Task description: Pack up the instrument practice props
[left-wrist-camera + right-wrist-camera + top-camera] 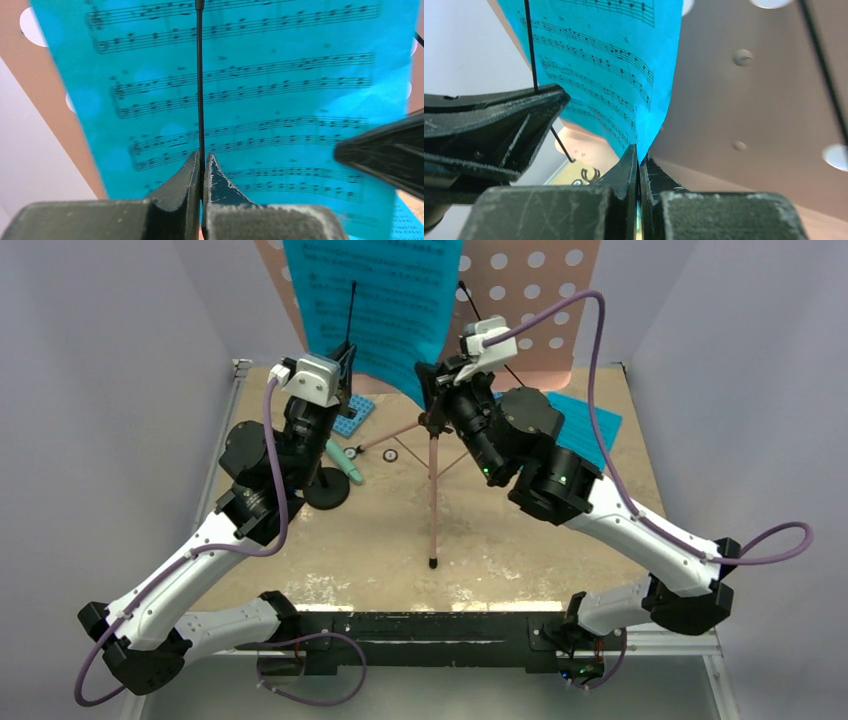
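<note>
Cyan sheet-music page (624,75) pinched between right gripper (639,152) jaws; left gripper (202,159) jaws clamp the retaining wire (200,90), probably freeing it

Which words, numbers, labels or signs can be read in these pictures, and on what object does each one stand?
No text can be read as words or numbers.
cyan sheet-music page on the pink music stand: only staves and notes; its printed lines in the top view are too small to read.
second cyan page, lying flat at the right: small print, too blurred to read.
</note>
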Robot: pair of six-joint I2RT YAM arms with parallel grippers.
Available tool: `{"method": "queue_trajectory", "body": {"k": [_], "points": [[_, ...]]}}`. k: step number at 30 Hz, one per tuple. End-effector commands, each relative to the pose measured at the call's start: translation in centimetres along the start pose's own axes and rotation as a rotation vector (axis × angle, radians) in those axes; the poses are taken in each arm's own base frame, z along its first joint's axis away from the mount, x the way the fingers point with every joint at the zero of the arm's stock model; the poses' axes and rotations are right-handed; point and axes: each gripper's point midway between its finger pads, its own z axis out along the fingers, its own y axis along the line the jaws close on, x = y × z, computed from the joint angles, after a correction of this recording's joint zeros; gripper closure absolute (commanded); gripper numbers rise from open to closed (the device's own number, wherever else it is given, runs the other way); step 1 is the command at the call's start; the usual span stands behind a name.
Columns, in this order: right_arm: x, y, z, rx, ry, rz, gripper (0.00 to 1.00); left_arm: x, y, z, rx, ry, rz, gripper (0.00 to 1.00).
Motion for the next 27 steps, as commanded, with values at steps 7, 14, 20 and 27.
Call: {"method": "queue_trajectory", "body": {"k": [7,14,20,27], "points": [[-4.1,-3.2,-7.5,-0.077,-0.017,0.065,1.00,-3.6,1.2,-0.7,-0.022,-0.122,-0.034,1.00],[-5.6,-3.7,-13.2,-0.264,-0.004,0.034,1.00,-3.2,1.5,-0.7,-0.041,-0.112,-0.031,1.00],[-3.7,-6.8,-17.6,-0.268,0.085,-0.033,1.00,-2.4,1.9,-0.7,-0.073,-0.082,-0.031,0.95],[3.5,-9.3,-21.1,-0.292,0.219,-0.137,1.00,-2.0,2.0,-1.4,-0.068,-0.047,-0.049,0.46]]}}
